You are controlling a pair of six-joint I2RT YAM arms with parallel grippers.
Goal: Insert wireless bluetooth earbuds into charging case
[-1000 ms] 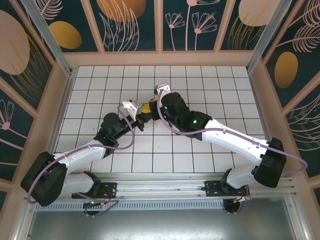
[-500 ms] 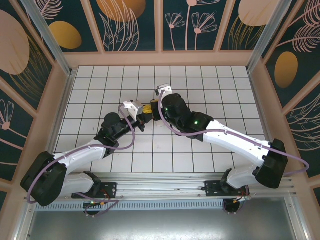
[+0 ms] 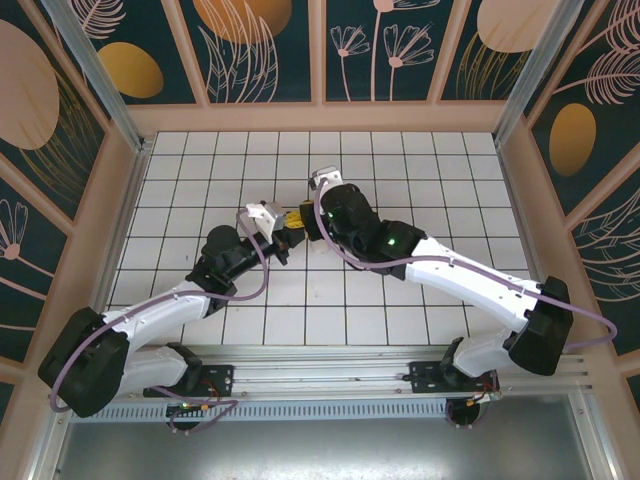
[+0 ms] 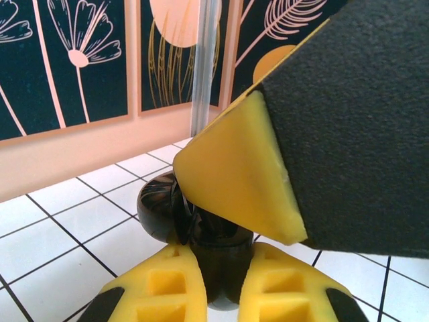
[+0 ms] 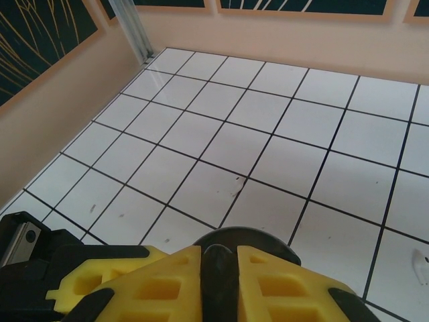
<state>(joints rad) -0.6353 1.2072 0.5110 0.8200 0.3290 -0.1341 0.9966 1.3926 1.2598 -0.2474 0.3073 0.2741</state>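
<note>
The glossy black charging case (image 4: 216,236) stands upright between the yellow fingers of my left gripper (image 4: 221,256), which is shut on it. Its round lid (image 4: 157,208) hangs open to the left. My right gripper (image 5: 220,256) reaches down over the case from above, and one of its yellow fingers (image 4: 234,168) touches the case's top. A small black piece, apparently a black earbud (image 5: 220,267), fills the narrow gap between the right fingers, with the dark case rim (image 5: 258,236) just behind. In the top view, left gripper (image 3: 281,229) and right gripper (image 3: 299,217) meet at mid-table.
The white tiled floor (image 5: 268,134) stretches ahead of the right gripper. Peach walls (image 5: 60,100) with a metal corner post (image 5: 131,27) close it in at the far left. The two arms cross the middle of the floor (image 3: 330,300).
The right wrist has shifted a little, staying over the case. The left arm has held still.
</note>
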